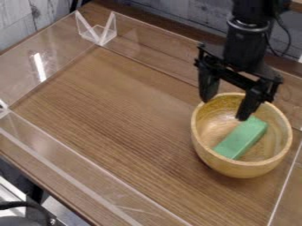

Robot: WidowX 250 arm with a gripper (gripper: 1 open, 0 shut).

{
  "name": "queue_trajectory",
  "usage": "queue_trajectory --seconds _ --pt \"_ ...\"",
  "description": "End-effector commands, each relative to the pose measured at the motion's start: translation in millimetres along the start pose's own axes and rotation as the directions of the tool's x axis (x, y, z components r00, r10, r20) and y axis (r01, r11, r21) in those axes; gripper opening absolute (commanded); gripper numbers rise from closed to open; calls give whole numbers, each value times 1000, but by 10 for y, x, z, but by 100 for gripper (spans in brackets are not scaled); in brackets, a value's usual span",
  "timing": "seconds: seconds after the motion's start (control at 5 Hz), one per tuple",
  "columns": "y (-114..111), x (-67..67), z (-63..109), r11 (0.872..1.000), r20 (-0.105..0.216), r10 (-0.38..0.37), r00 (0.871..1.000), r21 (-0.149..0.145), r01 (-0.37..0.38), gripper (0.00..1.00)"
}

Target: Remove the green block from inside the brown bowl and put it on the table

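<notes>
Round brown bowl [242,141] at the right of the wooden surface [106,106], green block [242,139] lying inside it, black gripper [231,94] above the bowl's back rim, fingers spread wide, holding nothing

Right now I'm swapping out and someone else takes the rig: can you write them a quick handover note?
Gripper: open, empty, pointing down over the far rim of the brown bowl.
Green block: lying inside the bowl, untouched.
Table: nothing placed on it yet.
Done: the approach to the bowl only.
Left: lower onto the block, grip it, lift it out, set it on the table.
</notes>
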State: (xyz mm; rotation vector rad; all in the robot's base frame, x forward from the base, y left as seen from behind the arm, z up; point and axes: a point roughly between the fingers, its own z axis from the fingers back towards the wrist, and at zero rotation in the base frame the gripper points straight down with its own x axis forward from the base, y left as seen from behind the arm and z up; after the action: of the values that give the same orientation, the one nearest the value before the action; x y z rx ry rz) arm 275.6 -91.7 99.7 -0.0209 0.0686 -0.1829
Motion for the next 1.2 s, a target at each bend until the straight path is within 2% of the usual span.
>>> queue_trajectory --seconds 0.0,1.0 --pt "-94 59 75 1000 53 -21 998 -3 22 100" --pt "-324 132 -198 998 98 -63 993 -9 64 100"
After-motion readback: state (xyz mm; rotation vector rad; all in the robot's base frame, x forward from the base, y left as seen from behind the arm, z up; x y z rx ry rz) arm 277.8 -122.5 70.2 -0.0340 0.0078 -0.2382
